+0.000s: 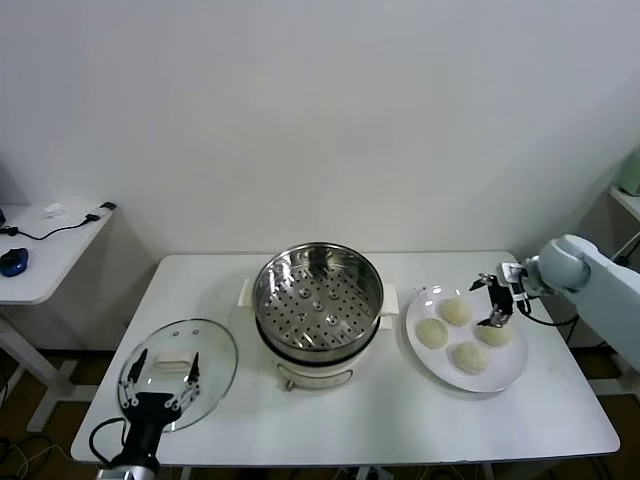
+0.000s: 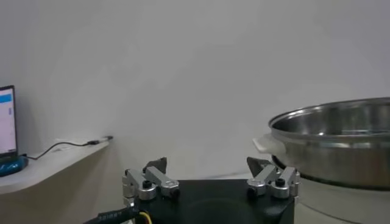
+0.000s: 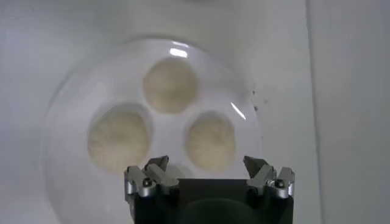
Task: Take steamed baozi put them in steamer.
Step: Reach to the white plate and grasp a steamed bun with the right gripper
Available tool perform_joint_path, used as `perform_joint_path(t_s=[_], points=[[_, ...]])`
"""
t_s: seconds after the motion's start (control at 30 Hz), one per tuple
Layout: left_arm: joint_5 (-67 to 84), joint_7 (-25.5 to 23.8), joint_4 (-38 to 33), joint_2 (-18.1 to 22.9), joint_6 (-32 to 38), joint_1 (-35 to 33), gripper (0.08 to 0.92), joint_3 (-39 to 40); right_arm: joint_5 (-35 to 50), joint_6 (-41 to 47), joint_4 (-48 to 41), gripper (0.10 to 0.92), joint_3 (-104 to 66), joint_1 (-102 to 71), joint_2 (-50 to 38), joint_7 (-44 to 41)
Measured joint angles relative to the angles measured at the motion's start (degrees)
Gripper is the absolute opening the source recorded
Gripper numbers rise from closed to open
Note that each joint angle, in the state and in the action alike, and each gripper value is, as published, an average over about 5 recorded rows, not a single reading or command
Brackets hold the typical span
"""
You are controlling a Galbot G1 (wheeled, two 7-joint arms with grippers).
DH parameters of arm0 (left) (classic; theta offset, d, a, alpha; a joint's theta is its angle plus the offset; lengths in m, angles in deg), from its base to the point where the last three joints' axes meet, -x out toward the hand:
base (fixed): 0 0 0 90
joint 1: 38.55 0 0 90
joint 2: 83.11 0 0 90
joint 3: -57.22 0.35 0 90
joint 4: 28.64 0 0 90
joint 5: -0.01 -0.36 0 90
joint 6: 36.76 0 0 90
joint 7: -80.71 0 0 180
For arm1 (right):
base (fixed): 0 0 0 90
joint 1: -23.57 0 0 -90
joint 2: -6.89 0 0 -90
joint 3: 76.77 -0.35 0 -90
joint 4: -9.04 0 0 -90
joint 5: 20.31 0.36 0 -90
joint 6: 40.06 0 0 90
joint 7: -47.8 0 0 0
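Note:
The steamer (image 1: 318,300), a shiny steel pot with a perforated floor on a white base, stands empty at mid-table; its rim shows in the left wrist view (image 2: 335,143). To its right, a white plate (image 1: 510,365) holds several cream baozi (image 1: 456,311) (image 1: 432,333) (image 1: 470,357). My right gripper (image 1: 495,305) hangs open just above the plate's far right side, over one more bun. In the right wrist view, three baozi (image 3: 170,85) (image 3: 119,135) (image 3: 210,141) lie ahead of the open right gripper (image 3: 206,163), nothing between its fingers. My left gripper (image 1: 160,385) (image 2: 207,164) rests open, empty, at the front left.
A round glass lid (image 1: 178,370) with a white handle lies flat at the table's front left, under my left gripper. A small side table (image 1: 45,250) with a mouse and cable stands further left. The white wall is close behind the table.

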Motion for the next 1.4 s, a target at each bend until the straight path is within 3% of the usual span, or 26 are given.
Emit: perform_joint_path(t_s=[0.4,1.0,1.4], points=[[0.36,0.70,0.77,-0.09,-0.46,0.41,0.823,-0.44,-3.34,-3.24,-14.41,0.823,6.42,4.12,10.35,-3.22],[0.42,1.24,0.98,-0.01,-0.96,0.49,0.823,-0.79,-6.52,-5.54,-25.11,0.818,3.75,1.19,19.35,-4.00],[0.43,1.23,0.93,-0.01,-0.96,0.23,0.823,-0.75,-8.88,-7.04,-28.82,0.605,1.18,0.89,21.74,-4.54]])
